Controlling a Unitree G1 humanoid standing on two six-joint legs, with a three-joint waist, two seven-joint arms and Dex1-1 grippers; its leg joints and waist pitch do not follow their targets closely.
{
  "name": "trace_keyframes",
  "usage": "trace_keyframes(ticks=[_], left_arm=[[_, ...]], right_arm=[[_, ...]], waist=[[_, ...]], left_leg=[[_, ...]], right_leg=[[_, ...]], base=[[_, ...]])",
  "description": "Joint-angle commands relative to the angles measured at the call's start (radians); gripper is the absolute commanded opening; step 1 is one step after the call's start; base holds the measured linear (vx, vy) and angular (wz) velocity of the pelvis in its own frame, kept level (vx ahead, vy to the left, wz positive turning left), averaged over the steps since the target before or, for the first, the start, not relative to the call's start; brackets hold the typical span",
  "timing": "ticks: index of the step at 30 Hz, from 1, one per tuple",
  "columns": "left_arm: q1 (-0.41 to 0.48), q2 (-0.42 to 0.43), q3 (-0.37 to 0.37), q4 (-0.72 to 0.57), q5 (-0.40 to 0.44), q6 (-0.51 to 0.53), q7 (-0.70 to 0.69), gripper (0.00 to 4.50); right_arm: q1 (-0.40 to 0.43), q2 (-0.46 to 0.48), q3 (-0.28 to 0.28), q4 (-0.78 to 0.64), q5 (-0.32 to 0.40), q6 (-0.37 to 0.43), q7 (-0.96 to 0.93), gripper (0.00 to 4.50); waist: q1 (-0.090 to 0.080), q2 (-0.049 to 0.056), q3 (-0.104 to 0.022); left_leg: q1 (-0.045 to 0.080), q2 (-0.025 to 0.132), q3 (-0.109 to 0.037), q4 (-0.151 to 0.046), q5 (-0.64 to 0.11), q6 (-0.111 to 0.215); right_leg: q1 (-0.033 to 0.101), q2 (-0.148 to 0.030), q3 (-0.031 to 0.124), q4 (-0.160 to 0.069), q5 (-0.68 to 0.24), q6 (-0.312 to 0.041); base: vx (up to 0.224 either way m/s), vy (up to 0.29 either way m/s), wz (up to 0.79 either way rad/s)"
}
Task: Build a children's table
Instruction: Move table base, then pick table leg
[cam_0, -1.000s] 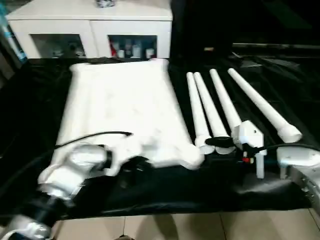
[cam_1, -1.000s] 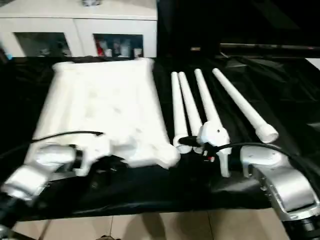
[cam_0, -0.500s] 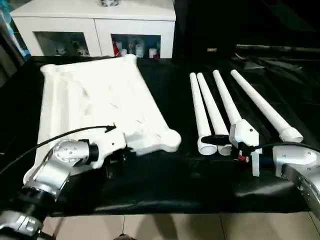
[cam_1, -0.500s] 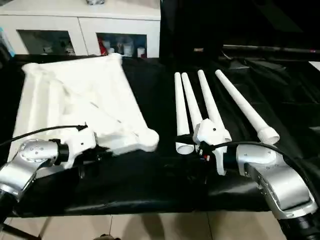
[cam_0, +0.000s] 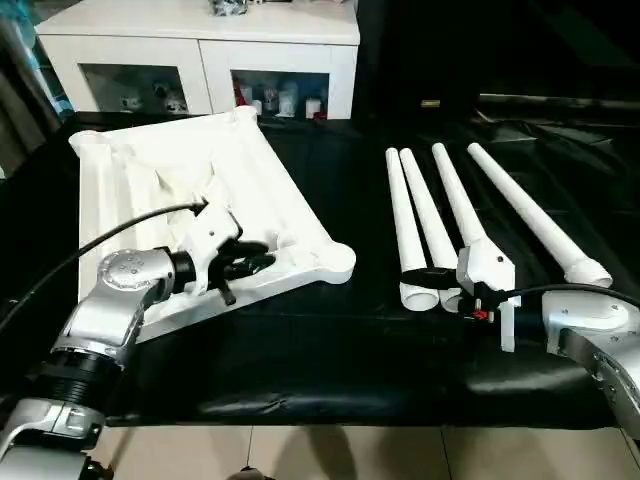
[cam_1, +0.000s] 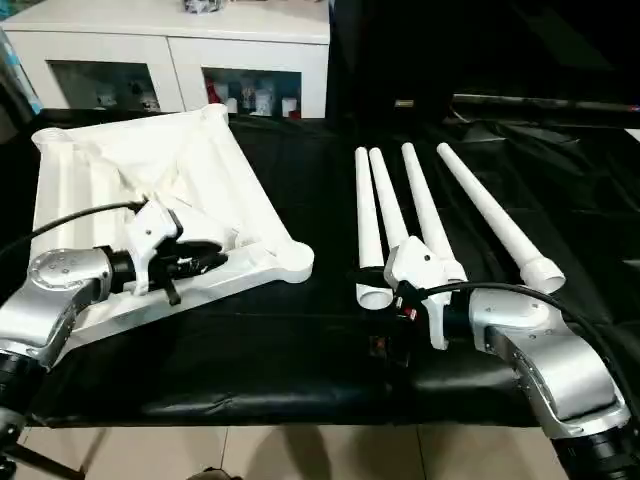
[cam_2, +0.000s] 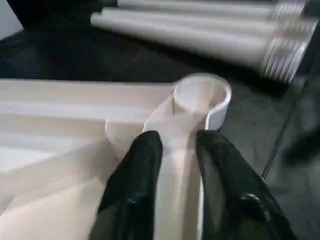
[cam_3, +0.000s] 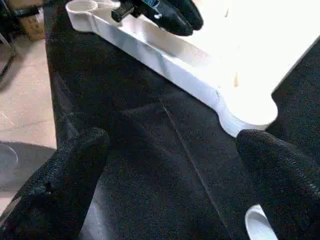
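The children's table lies in parts on the black cloth. Its white top (cam_0: 150, 180) rests upside down at the left, ribs up and turned at an angle. My left gripper (cam_0: 245, 262) sits on the top's near edge. Its two black fingers (cam_2: 145, 155) press either side of the rim that runs to the corner socket (cam_2: 200, 92). Four white tube legs (cam_0: 415, 225) lie side by side at the right. My right gripper (cam_1: 378, 300) hovers at their near ends, jaws wide apart with nothing between them.
A white cabinet (cam_0: 200, 45) with glass-fronted compartments stands behind the black-covered work surface (cam_0: 330, 340). The surface's front edge drops to a tiled floor (cam_0: 350, 455). Dark cloth folds lie beyond the legs at the far right.
The table top has swung round and slid left, its near right corner drawn in by my left gripper. The view has also shifted. My right gripper has stayed by the leg ends.
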Motion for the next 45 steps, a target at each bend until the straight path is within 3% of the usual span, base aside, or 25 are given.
trace_keyframes(ticks=[1, 4, 6, 9, 12, 13, 16, 19, 21, 24, 27, 30, 32, 35, 42, 45], left_arm=[[-0.010, -0.012, 0.066, -0.064, -0.084, 0.049, 0.004, 1.75], [-0.038, -0.044, 0.140, -0.094, -0.142, 0.064, 0.071, 1.98], [-0.114, -0.078, 0.240, -0.081, -0.183, 0.076, 0.215, 2.29], [-0.169, -0.076, 0.284, -0.041, -0.143, 0.086, 0.348, 2.41], [-0.197, -0.050, 0.287, -0.012, -0.076, 0.071, 0.423, 2.73], [-0.219, -0.024, 0.296, -0.001, -0.045, 0.047, 0.459, 2.81], [-0.199, 0.009, 0.275, -0.047, -0.046, 0.098, 0.404, 3.12], [-0.105, 0.062, 0.196, -0.173, -0.047, 0.153, 0.272, 3.33], [-0.005, 0.119, 0.129, -0.309, -0.088, 0.221, 0.163, 3.57], [0.115, 0.214, 0.056, -0.476, -0.191, 0.329, 0.024, 3.73], [0.140, 0.241, 0.039, -0.537, -0.244, 0.386, -0.008, 3.95], [0.145, 0.236, 0.031, -0.572, -0.248, 0.411, -0.010, 4.17], [0.152, 0.233, 0.028, -0.597, -0.231, 0.422, -0.009, 4.42], [0.167, 0.244, 0.021, -0.628, -0.240, 0.445, -0.009, 4.47], [0.187, 0.263, 0.009, -0.661, -0.248, 0.474, -0.007, 4.47], [0.190, 0.274, 0.003, -0.661, -0.238, 0.473, -0.020, 4.47]], right_arm=[[-0.029, 0.013, -0.044, -0.019, 0.040, 0.025, -0.022, 4.50], [-0.061, 0.060, -0.071, -0.001, 0.029, 0.023, -0.099, 4.50], [-0.140, 0.131, -0.095, 0.057, -0.024, 0.131, -0.282, 4.50], [-0.212, 0.198, -0.122, 0.125, -0.029, 0.281, -0.410, 4.50], [-0.264, 0.260, -0.158, 0.200, -0.013, 0.330, -0.497, 4.50], [-0.307, 0.298, -0.169, 0.286, -0.058, 0.324, -0.588, 4.50], [-0.351, 0.326, -0.182, 0.360, -0.095, 0.340, -0.662, 4.50], [-0.397, 0.338, -0.189, 0.424, -0.117, 0.364, -0.705, 4.50], [-0.441, 0.348, -0.192, 0.485, -0.123, 0.381, -0.726, 4.50], [-0.507, 0.358, -0.165, 0.613, -0.134, 0.356, -0.714, 4.50], [-0.562, 0.371, -0.146, 0.728, -0.151, 0.331, -0.706, 4.50], [-0.618, 0.386, -0.131, 0.847, -0.177, 0.304, -0.703, 4.50], [-0.650, 0.396, -0.121, 0.915, -0.196, 0.292, -0.705, 4.50], [-0.688, 0.405, -0.110, 0.999, -0.224, 0.266, -0.717, 4.50], [-0.753, 0.427, -0.123, 1.164, -0.236, 0.198, -0.718, 4.50], [-0.771, 0.433, -0.119, 1.220, -0.243, 0.198, -0.692, 4.50]], waist=[[0.004, -0.008, -0.069], [0.002, -0.012, -0.068], [-0.002, -0.010, -0.069], [-0.003, -0.011, -0.069], [-0.005, -0.013, -0.071], [-0.004, -0.012, -0.074], [-0.003, -0.007, -0.083], [0.003, -0.006, -0.089], [0.001, -0.003, -0.089], [-0.001, 0.000, -0.082], [-0.003, 0.003, -0.074], [-0.005, -0.008, -0.066], [-0.007, -0.008, -0.065], [-0.005, -0.011, -0.067], [-0.006, -0.007, -0.075], [-0.007, -0.004, -0.075]], left_leg=[[0.025, 0.064, -0.024, -0.077, -0.270, -0.006], [0.024, 0.064, -0.023, -0.077, -0.264, -0.008], [0.023, 0.058, -0.023, -0.073, -0.242, -0.017], [0.025, 0.052, -0.026, -0.073, -0.249, -0.041], [0.025, 0.052, -0.026, -0.075, -0.246, -0.053], [0.026, 0.052, -0.026, -0.076, -0.235, -0.065], [0.025, 0.052, -0.023, -0.073, -0.167, -0.084], [0.017, 0.052, -0.020, -0.066, -0.071, -0.061], [0.016, 0.053, -0.018, -0.065, -0.071, -0.057], [0.017, 0.051, -0.012, -0.069, -0.132, -0.065], [0.027, 0.052, -0.012, -0.075, -0.253, -0.102], [0.026, 0.053, -0.018, -0.079, -0.333, -0.119], [0.023, 0.053, -0.020, -0.081, -0.344, -0.126], [0.022, 0.054, -0.019, -0.080, -0.329, -0.127], [0.013, 0.051, -0.015, -0.074, -0.242, -0.110], [0.012, 0.050, -0.014, -0.072, -0.237, -0.107]], right_leg=[[0.027, -0.065, 0.039, -0.075, -0.219, -0.239], [0.027, -0.062, 0.038, -0.073, -0.211, -0.238], [0.024, -0.057, 0.037, -0.069, -0.207, -0.241], [0.027, -0.053, 0.036, -0.073, -0.239, -0.224], [0.024, -0.053, 0.038, -0.074, -0.246, -0.186], [0.022, -0.054, 0.037, -0.072, -0.230, -0.177], [0.023, -0.051, 0.035, -0.057, -0.110, -0.192], [0.026, -0.049, 0.033, -0.042, 0.043, -0.212], [0.025, -0.051, 0.032, -0.038, 0.053, -0.226], [0.018, -0.047, 0.032, -0.043, -0.018, -0.234], [0.009, -0.046, 0.036, -0.054, -0.138, -0.224], [0.009, -0.053, 0.041, -0.064, -0.264, -0.201], [0.007, -0.055, 0.042, -0.067, -0.314, -0.178], [0.006, -0.052, 0.043, -0.065, -0.303, -0.162], [0.013, -0.044, 0.040, -0.051, -0.151, -0.189], [0.015, -0.043, 0.040, -0.049, -0.137, -0.202]], base=[[0.000, 0.000, 0.00], [0.000, 0.000, 0.00], [0.000, 0.000, 0.00], [0.000, 0.000, 0.00], [0.000, 0.000, 0.00], [0.000, 0.000, 0.00], [0.000, 0.000, 0.00], [0.000, 0.000, 0.00], [0.000, 0.000, 0.00], [0.000, 0.000, 0.00], [0.000, 0.000, 0.00], [0.000, 0.000, 0.00], [0.000, 0.000, 0.00], [0.000, 0.000, 0.00], [0.000, 0.000, 0.00], [0.000, 0.000, 0.00]])
